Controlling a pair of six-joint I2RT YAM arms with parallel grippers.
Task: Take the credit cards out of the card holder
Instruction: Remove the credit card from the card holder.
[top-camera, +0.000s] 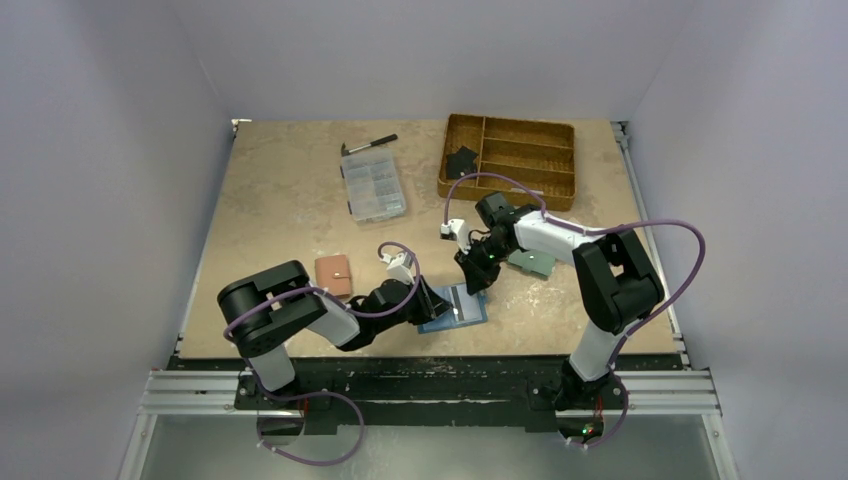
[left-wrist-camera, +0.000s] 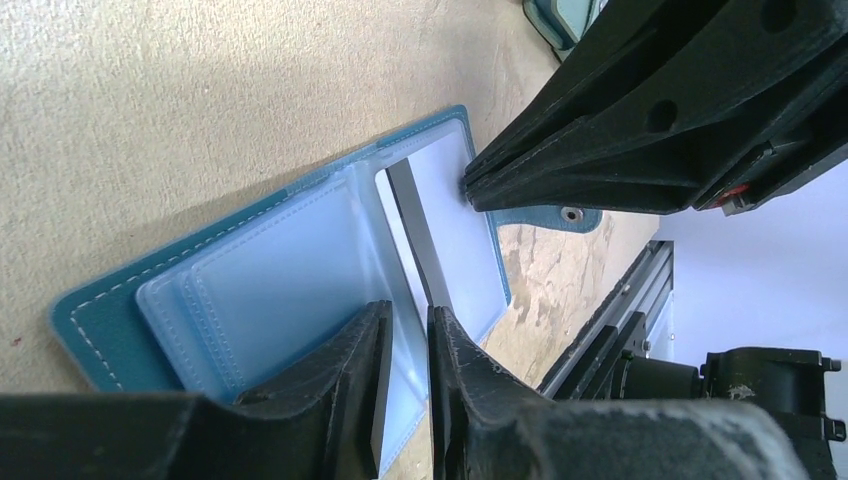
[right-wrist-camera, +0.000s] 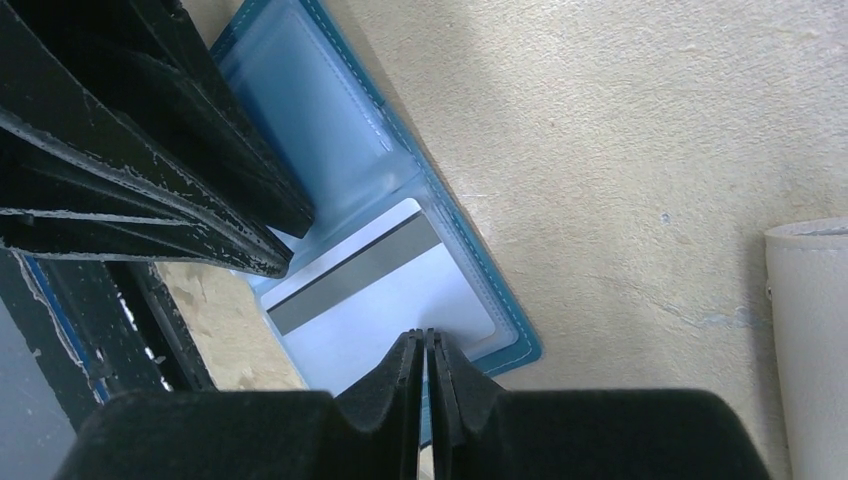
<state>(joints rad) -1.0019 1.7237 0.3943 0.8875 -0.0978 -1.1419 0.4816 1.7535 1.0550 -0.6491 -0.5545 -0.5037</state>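
The card holder (top-camera: 470, 312) lies open on the table, teal blue outside (left-wrist-camera: 100, 320) with pale blue clear sleeves. A pale credit card (right-wrist-camera: 400, 290) with a grey stripe (left-wrist-camera: 420, 240) sits in the sleeve on one half. My left gripper (left-wrist-camera: 408, 322) hovers over the sleeves beside the stripe, jaws a narrow gap apart, nothing between them. My right gripper (right-wrist-camera: 426, 340) is shut, its tips resting on the card near the holder's blue edge (right-wrist-camera: 520, 349). Its fingers (left-wrist-camera: 620, 130) reach in from the upper right in the left wrist view. No other cards show.
A tan-pink wallet (top-camera: 334, 274) lies left of the arms and a pale teal wallet (top-camera: 530, 263) right of the right gripper. Farther back stand a clear organiser box (top-camera: 373, 186), a small hammer (top-camera: 368, 145) and a wooden divided tray (top-camera: 520, 155). The table's front rail is just in front of the holder.
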